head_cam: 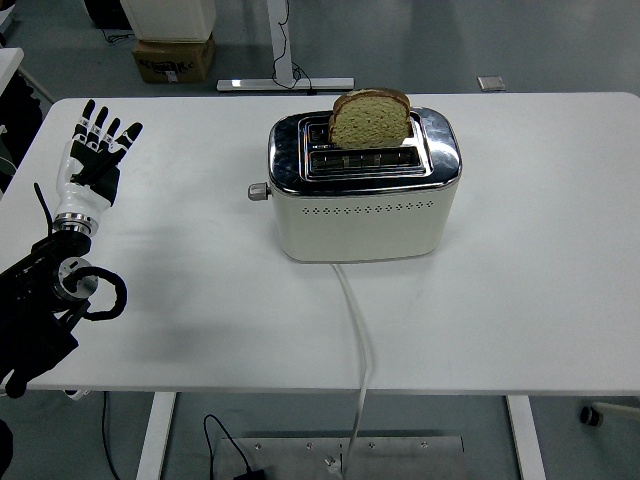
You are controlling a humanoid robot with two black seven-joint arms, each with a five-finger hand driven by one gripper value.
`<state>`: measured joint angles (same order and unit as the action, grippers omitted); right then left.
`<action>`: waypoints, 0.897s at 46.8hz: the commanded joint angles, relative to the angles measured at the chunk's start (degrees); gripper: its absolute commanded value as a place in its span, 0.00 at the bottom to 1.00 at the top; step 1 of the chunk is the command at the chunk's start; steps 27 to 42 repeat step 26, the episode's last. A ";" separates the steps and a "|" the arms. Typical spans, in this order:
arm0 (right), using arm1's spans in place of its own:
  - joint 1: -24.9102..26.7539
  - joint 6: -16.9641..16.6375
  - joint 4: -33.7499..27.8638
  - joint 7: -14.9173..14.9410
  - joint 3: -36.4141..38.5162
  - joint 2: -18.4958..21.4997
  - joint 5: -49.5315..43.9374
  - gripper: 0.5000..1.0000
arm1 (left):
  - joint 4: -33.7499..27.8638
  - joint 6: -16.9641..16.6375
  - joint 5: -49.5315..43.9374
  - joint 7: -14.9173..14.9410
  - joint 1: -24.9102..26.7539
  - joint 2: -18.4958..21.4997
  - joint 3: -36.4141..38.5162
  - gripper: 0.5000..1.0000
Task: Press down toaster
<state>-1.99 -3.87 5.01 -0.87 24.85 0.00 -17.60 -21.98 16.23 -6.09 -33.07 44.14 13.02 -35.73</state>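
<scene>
The tabletop is a wide, smooth white slab with rounded corners, matte and unmarked, carried on white metal legs. Beyond its far edge lies a grey floor with a white frame foot and a brown cardboard box; any print on the box is too small to read.

The toaster stands at the middle of the tabletop, nearer the far edge than the near one. Its body is a rounded cream box with a row of small dotted vents along the front, and its top is a polished chrome plate with two long slots. A slice of brown bread, grainy and dome-topped, stands upright in the far slot, well out of it. A small round grey knob sticks out of the toaster's left end. No brand mark can be made out.

A pale cord runs from the toaster's front base over the near edge.

The left robot hand is over the far left corner, well apart from the toaster, palm black, five black fingers spread and holding nothing, on a black jointed arm.
</scene>
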 commanded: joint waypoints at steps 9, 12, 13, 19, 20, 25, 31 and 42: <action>0.49 0.00 0.00 -0.28 0.02 0.00 0.11 1.00 | 0.01 0.03 0.82 0.19 0.77 -0.10 0.22 1.00; 0.58 0.00 0.00 -0.28 0.02 0.00 0.11 1.00 | 0.01 0.11 0.90 0.19 0.86 -0.10 0.22 1.00; 0.58 0.00 0.00 -0.28 0.02 0.00 0.11 1.00 | 0.01 0.12 0.99 0.19 0.77 -0.10 0.30 1.00; 0.58 0.00 0.00 -0.37 0.02 0.00 0.02 1.00 | 0.01 0.12 1.08 0.63 0.77 -0.36 0.39 1.00; 0.58 0.00 0.00 -0.37 0.02 0.00 0.02 1.00 | 0.01 0.12 1.08 0.81 0.77 -0.53 0.39 1.00; 0.58 0.00 0.00 -0.37 0.02 0.00 0.02 1.00 | 0.01 0.20 1.60 0.90 0.77 -0.62 0.83 1.00; 0.58 0.00 0.00 -0.37 0.02 0.00 0.02 1.00 | 0.01 0.20 1.87 0.90 0.77 -0.62 0.83 1.00; 0.58 0.00 0.00 -0.37 0.02 0.00 0.02 1.00 | 0.01 0.20 1.87 0.90 0.77 -0.62 0.83 1.00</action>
